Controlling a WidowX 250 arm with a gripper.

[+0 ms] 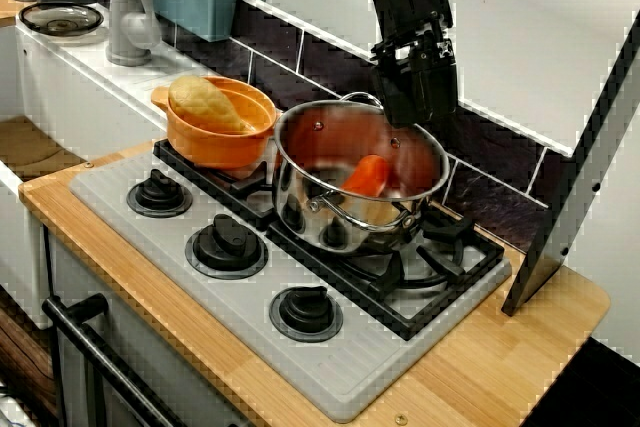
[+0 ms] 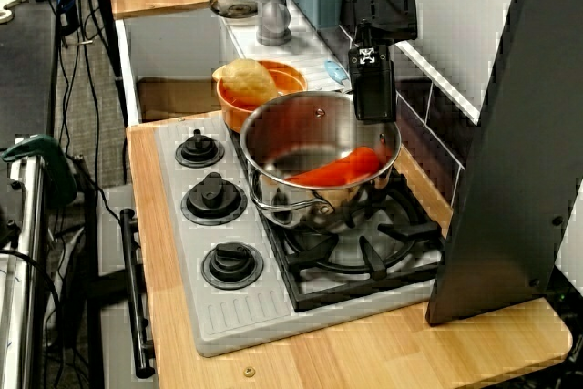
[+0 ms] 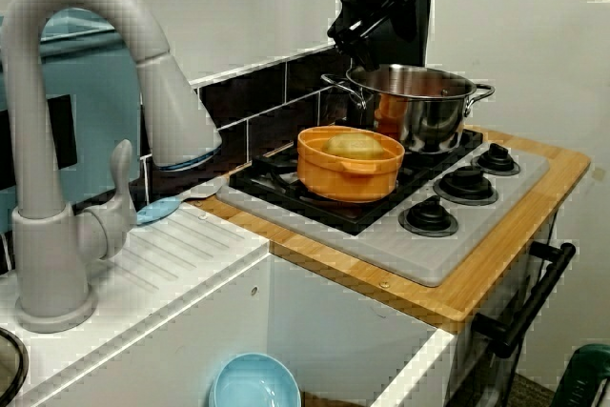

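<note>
One black robot gripper (image 1: 418,107) hangs at the upper middle of the view from the stove's front corner, just above the back rim of a steel pot (image 1: 300,182). Its fingers point down at a slant. The pictures do not show whether they are apart or together, and nothing can be seen between them.

The pot sits in the centre of the frame on the black grate (image 1: 445,267) of a toy-like stove (image 1: 130,232). It is round and deep, with a polished, mirror-bright wall, small rivets and a wire loop handle on the near side (a second handle shows at the far side in the view from the sink). The pot has no lid on it.

Inside lies a carrot (image 1: 366,175). It is bright orange, smooth and tapered, and it leans toward the right inner wall. Its colour is reflected as an orange glow across the metal.

Just to the left of the pot, touching or very nearly touching it, stands an orange bowl (image 1: 215,147). It holds a pale yellow, lumpy piece of food (image 1: 205,104).

Three black knobs (image 1: 228,244) run in a diagonal row along the stove's grey front, toward the lower left of the frame. The stove rests on a light wooden counter (image 1: 480,372).

A grey faucet (image 1: 125,7) stands in the upper left corner. In the view from the sink, a blue spoon (image 3: 157,209) lies on the white ledge at mid-left, and a blue dish (image 3: 253,383) sits at the bottom edge.
</note>
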